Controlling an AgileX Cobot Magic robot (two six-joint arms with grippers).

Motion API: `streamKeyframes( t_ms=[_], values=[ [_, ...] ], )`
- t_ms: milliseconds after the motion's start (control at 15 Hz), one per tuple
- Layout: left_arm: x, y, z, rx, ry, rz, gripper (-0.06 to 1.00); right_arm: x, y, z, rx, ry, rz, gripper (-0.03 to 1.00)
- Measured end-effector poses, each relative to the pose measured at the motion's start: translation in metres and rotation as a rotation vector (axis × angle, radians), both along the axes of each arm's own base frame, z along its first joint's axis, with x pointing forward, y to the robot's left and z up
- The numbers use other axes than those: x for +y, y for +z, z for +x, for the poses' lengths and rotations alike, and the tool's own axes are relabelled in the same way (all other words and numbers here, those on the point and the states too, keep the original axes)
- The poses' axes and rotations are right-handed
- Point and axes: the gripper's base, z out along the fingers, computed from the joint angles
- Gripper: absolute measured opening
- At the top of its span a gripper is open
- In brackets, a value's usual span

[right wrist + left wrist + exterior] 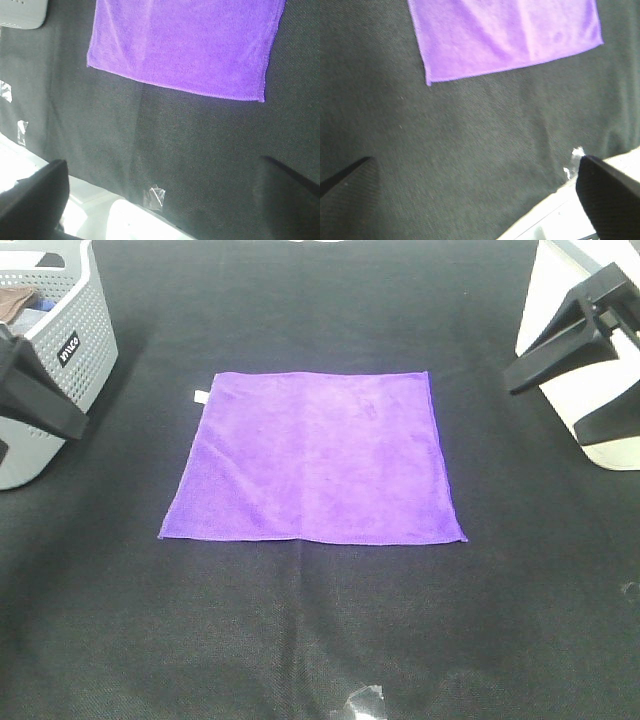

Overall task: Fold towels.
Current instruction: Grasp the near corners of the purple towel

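The towel (312,458) lies spread flat in the middle of the black-covered desk (320,640). It is a single layer with its hems roughly square to the desk, and its small white tag (200,396) sticks out at one corner. I take it that it is laid out this way so every corner is free to be pinched and a clean fold line can run across it. Nothing is folded yet, so I judge the task to be at its very start.

My left jaws (474,162) stand wide open and hold nothing, and so do my right jaws (160,162). Both hang above the desk out at its sides, the left ones beside the grey perforated basket (60,350), the right ones across from them. I think I am parked out here to leave the towel unobstructed from above, with each arm ready to drop onto its own side of the cloth.

The towel sits between my two arms, touched by neither. Bare black cloth separates my fingertips from the nearest hem in both wrist views. Seen from above, the left jaws are well apart from the hem on the tag's side, while the right jaws are nearer — pointing toward the untagged corner on their own side. To my mind, that makes the side hems and their corners the natural first grips.
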Motion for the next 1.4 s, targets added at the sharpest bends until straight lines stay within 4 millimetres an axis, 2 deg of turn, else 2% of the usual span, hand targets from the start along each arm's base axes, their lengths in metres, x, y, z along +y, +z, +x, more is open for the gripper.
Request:
streamKeyframes(
  t_ms=[133, 200, 400, 467, 533, 667, 867, 1000, 1200, 1400],
  values=[
    [0.001, -0.020, 0.025, 0.047, -0.011, 0.002, 0.99, -0.002, -0.023, 0.012, 0.054, 0.002, -0.002, 0.96],
    [0.002, -0.033, 0.043, 0.072, -0.015, 0.001, 0.99, -0.004, -0.048, 0.025, 0.095, -0.006, -0.011, 0.96],
    [-0.005, -0.060, 0.067, 0.136, -0.047, -0.001, 0.99, -0.010, -0.097, 0.043, 0.157, -0.034, -0.046, 0.96],
    [-0.005, -0.060, 0.067, 0.136, -0.047, -0.001, 0.99, -0.010, -0.097, 0.043, 0.157, -0.034, -0.046, 0.96],
    [-0.013, -0.067, 0.071, 0.149, -0.073, 0.003, 0.99, -0.011, -0.108, 0.047, 0.170, -0.039, -0.056, 0.96],
    [-0.028, -0.088, 0.082, 0.174, -0.105, 0.012, 0.99, -0.013, -0.123, 0.068, 0.188, -0.027, -0.049, 0.95],
    [-0.029, -0.114, 0.085, 0.242, -0.105, 0.015, 0.99, -0.013, -0.139, 0.088, 0.216, -0.014, -0.023, 0.95],
    [-0.032, -0.120, 0.092, 0.234, -0.111, 0.024, 0.99, -0.012, -0.148, 0.099, 0.220, -0.014, -0.013, 0.95],
    [-0.034, -0.122, 0.101, 0.220, -0.104, 0.025, 0.99, -0.003, -0.159, 0.105, 0.231, 0.007, -0.019, 0.95],
    [-0.035, -0.142, 0.101, 0.270, -0.106, 0.026, 0.99, -0.003, -0.168, 0.105, 0.250, 0.008, -0.019, 0.93]
  ],
)
